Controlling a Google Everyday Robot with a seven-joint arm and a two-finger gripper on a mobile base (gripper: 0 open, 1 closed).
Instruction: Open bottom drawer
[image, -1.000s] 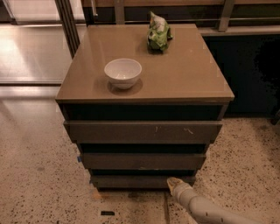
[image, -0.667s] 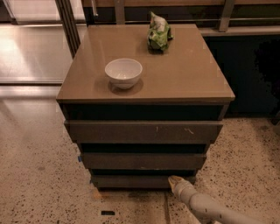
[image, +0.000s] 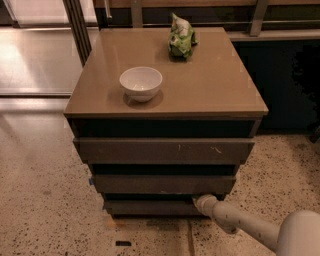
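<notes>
A low cabinet (image: 210, 95) with a smooth brown top stands in the middle of the frame on a speckled stone floor (image: 40, 200). On the top there is a white bowl (image: 141, 82) toward the left front, and a crumpled green bag (image: 181, 40) near the back edge, well apart from the bowl. Below the top, three dark grey-brown fronts step inward one under another: the top drawer (image: 150, 150), the widest, with some pale scratches on its right half; the middle drawer (image: 160, 183), plain; and the bottom drawer (image: 150, 207), the narrowest-looking, low in the centre of the frame and just above the floor. Its flat front has no handle and it appears pushed in. The pale arm (image: 250, 227) enters from the lower right corner of the frame and reaches up to the left. The gripper (image: 204, 202) is at the right end of the bottom drawer, at its upper edge, in the dark gap under the middle drawer, and seems to touch the front there. Whether the gripper is open or closed I cannot tell, because its tip shows only as one rounded pale shape against the drawer
</notes>
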